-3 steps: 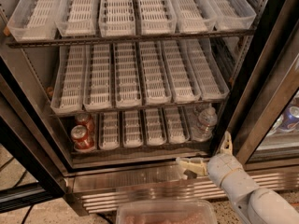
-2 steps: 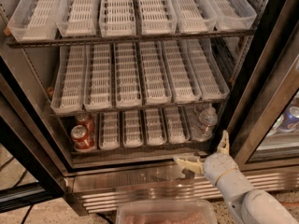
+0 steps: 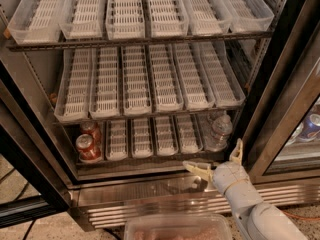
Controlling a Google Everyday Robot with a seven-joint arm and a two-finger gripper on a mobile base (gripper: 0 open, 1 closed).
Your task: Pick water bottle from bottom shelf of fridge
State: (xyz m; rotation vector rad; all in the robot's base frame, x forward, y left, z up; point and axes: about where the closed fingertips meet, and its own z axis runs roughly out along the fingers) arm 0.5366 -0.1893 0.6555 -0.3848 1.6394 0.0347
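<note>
The fridge point(image 3: 280, 69) stands open with three racks of white slotted trays. The water bottle point(image 3: 220, 132), clear with a white cap, stands upright in the rightmost lane of the bottom shelf point(image 3: 150, 139). My gripper point(image 3: 216, 159) is open and empty, just in front of and below the shelf's front edge, slightly left of and below the bottle. One finger point(image 3: 196, 168) points left along the sill, the other point(image 3: 237, 151) points up near the bottle's base. It does not touch the bottle.
Two red soda cans point(image 3: 89, 147) sit in the leftmost lane of the bottom shelf. The dark door frame point(image 3: 270, 129) rises close to the right of the bottle. A ribbed steel kick plate point(image 3: 150, 209) lies below. A clear plastic bin point(image 3: 177, 227) sits at the bottom edge.
My gripper has barely moved. The bottle and cans have not moved.
</note>
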